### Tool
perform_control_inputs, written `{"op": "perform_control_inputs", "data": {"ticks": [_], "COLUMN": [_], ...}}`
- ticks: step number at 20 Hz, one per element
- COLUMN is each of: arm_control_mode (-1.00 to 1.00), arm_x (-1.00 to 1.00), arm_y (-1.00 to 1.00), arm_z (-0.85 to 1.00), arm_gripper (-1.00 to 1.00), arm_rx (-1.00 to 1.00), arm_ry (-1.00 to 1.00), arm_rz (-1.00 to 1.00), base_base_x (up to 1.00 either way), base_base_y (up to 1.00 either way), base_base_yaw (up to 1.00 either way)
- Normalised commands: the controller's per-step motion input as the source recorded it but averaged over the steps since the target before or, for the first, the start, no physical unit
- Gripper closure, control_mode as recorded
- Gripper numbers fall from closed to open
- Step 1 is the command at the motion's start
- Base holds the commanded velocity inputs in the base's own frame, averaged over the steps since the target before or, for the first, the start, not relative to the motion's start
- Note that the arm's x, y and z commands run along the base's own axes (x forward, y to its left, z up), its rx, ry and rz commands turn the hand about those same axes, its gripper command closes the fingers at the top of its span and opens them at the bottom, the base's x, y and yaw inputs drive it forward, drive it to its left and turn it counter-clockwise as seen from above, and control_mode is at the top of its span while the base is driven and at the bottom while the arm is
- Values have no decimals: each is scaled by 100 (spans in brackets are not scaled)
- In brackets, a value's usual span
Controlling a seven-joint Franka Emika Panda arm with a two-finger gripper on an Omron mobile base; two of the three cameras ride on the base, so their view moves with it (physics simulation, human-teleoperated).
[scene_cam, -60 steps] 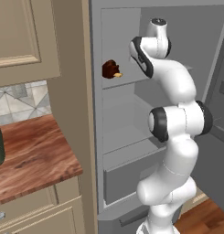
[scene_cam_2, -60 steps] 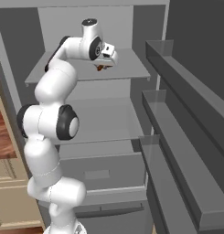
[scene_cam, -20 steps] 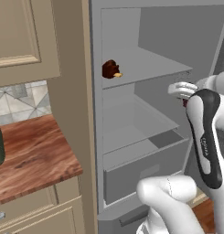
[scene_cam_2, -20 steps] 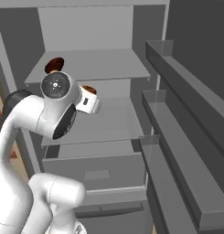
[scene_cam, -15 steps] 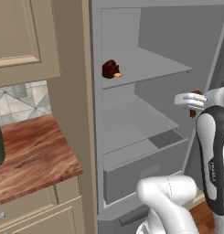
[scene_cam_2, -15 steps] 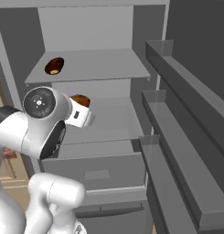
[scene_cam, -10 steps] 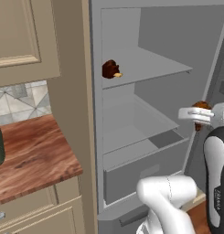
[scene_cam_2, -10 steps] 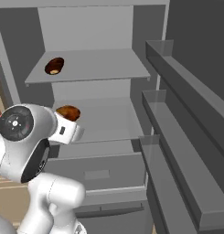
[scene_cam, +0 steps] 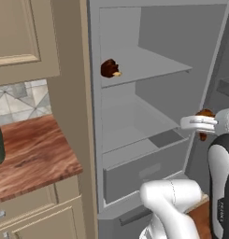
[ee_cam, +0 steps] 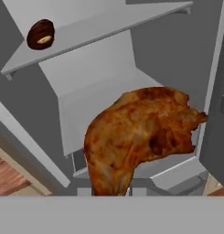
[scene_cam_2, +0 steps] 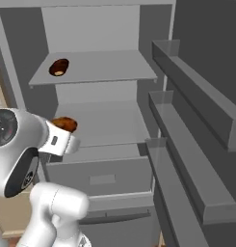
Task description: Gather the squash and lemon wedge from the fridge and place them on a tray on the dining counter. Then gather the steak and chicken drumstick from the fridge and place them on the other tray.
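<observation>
The browned, glossy roasted chicken drumstick (ee_cam: 143, 137) sits pinched in the robot's hand (scene_cam_2: 66, 130), whose two fingers are pressed in on the narrow lower end of the meat while the thick, knobbly part swells up and away from them. In the hand view its long axis runs from the grip at the bottom centre up and to the right, so most of its bulk lies ahead of the fingers, not between them.

The hand is outside the tall plain grey fridge (scene_cam: 158, 60), in front of the open compartment at about the height of the middle shelf. In the left base view the drumstick (scene_cam: 204, 122) shows as a brown lump just past the white wrist, clear of the shelves and of the door racks.

The dark brown round steak (scene_cam: 110, 68) with a paler patch lies on the grey upper shelf (scene_cam_2: 105, 67), near that shelf's left end, above the hand and deeper in the cabinet. It is well apart from the drumstick.

A reddish-brown wood-grain tabletop (scene_cam: 32, 149) shows to the left of the fridge, under beige cabinets. No tray is in view, so the carry to the dark brown tray looks to be the step in hand, and it will probably call for turning away from the fridge with the heavy end leading.
</observation>
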Motion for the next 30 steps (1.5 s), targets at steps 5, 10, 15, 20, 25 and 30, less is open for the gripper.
{"op": "perform_control_inputs", "data": {"ticks": [5,10,15,20,25,30], "arm_control_mode": [100,100,100,100,100,100], "arm_x": [0,0,0,0,0,0], "arm_y": [0,0,0,0,0,0], "arm_z": [0,0,0,0,0,0], "arm_gripper": [100,100,100,100,100,100], "arm_rx": [0,0,0,0,0,0], "arm_ry": [0,0,0,0,0,0], "arm_rz": [0,0,0,0,0,0], "base_base_x": [-100,-99,-80,-64,-33,-9], "base_base_y": [12,5,0,-8,-46,-62], "base_base_yaw": [-12,-27,-33,-37,-39,-43]}}
